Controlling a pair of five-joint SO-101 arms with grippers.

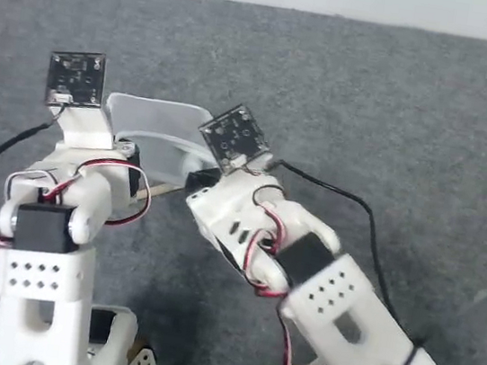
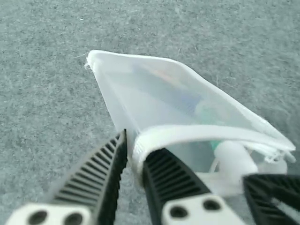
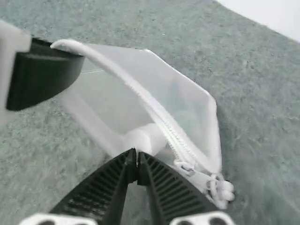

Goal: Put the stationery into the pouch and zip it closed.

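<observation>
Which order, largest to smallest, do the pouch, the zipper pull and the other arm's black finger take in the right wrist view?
1. pouch
2. black finger, at the pouch's rim, so about equally near
3. zipper pull, clearly smallest

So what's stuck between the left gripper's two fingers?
The pouch: its white zipper edge is pinched between the left gripper's fingers, in the left wrist view.

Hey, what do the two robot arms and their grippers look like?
Both the left arm and right arm are white plastic shells with black motor blocks, dot-perforated brackets and looped red, white and black wires. A small square circuit board tops each wrist. The left gripper and right gripper have black ridged fingers.
</observation>
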